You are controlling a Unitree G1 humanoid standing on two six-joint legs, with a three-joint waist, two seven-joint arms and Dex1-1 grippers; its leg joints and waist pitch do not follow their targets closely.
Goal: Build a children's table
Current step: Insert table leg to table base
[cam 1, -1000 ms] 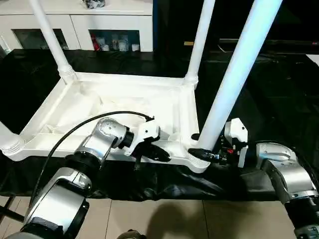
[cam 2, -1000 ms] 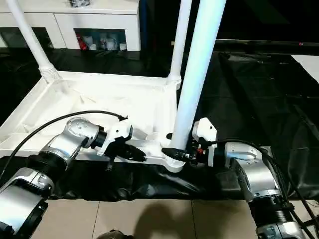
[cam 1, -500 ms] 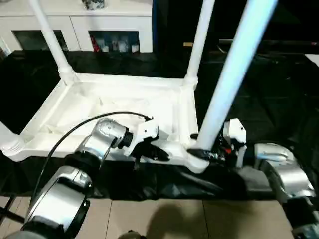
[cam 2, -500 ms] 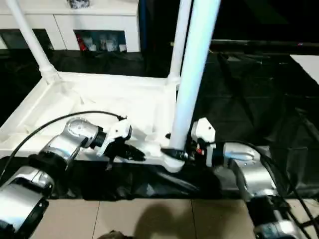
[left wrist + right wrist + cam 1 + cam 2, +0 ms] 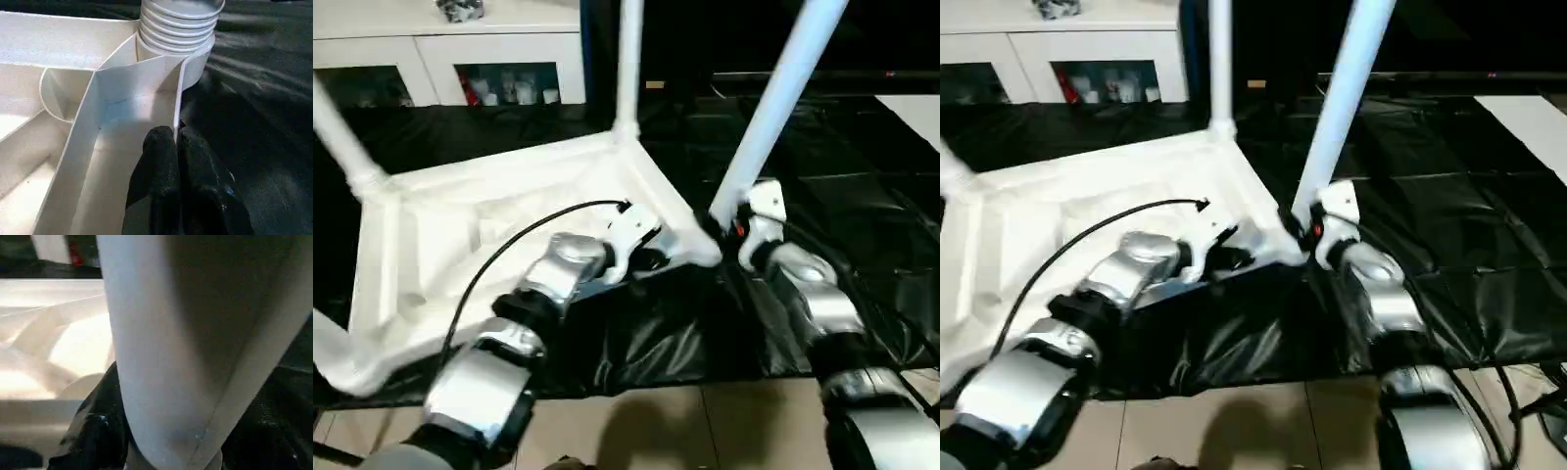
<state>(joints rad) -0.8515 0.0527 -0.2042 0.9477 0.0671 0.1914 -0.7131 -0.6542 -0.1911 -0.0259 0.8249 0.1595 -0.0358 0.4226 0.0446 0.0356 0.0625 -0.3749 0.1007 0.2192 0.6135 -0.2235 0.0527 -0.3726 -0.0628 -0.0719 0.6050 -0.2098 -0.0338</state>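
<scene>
White tabletop [image 5: 460,225] | left pincer [image 5: 177,147] pinches rim | right pincer [image 5: 122,440] clamps leg [image 5: 773,108]

Leg [image 5: 773,108] tops cut off by frame, right gripper [image 5: 720,227] blurred

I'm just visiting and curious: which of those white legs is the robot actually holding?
The leg at the table's near right corner: the right gripper is clamped around its base. The other legs stand free at their corners.
</scene>
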